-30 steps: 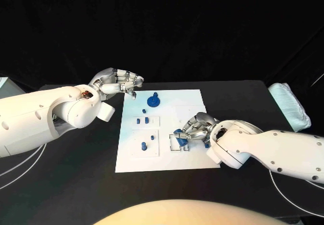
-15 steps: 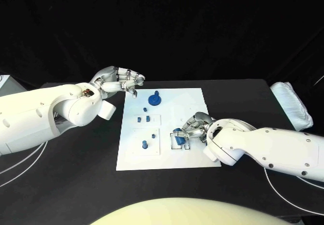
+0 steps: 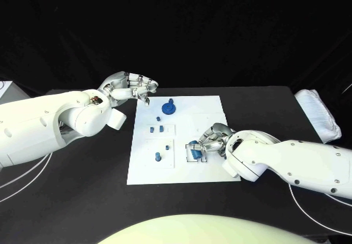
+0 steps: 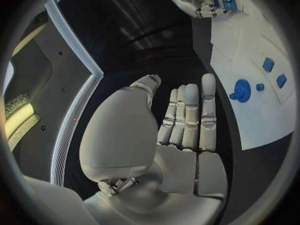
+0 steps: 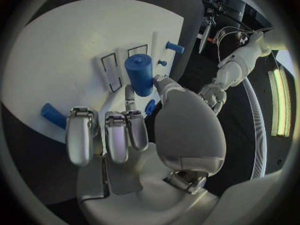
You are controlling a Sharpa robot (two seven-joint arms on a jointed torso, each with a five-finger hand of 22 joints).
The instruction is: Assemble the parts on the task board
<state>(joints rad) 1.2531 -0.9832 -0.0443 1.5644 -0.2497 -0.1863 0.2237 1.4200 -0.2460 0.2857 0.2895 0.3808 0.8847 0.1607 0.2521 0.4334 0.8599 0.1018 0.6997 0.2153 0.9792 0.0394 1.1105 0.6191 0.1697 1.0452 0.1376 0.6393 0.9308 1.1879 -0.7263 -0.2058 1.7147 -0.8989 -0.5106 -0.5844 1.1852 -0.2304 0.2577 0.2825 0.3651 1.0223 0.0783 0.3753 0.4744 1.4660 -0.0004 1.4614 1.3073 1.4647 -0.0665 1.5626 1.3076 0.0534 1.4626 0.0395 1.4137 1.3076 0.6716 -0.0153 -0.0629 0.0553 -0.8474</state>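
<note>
The white task board point(image 3: 179, 170) lies in the middle of the table. My right hand point(image 3: 210, 139) hovers over its right half and pinches a blue cylinder point(image 3: 197, 151) point(image 5: 139, 75) between thumb and a finger, just above two outlined slots point(image 5: 110, 68). A short blue peg point(image 5: 53, 116) lies loose on the board beside that hand. My left hand point(image 3: 132, 87) point(image 4: 184, 120) floats off the board's far left corner with partly curled fingers and holds nothing. A blue gear point(image 3: 169, 108) point(image 4: 240, 91) stands near it. Small blue parts point(image 3: 152, 129) and a blue peg point(image 3: 158, 156) sit in the board's left half.
A pale folded cloth bundle point(image 3: 320, 115) lies at the table's right edge. Black tabletop point(image 3: 73, 193) surrounds the board. My left forearm point(image 3: 44, 127) stretches across the table's left side, and the right forearm point(image 3: 293, 162) covers the near right.
</note>
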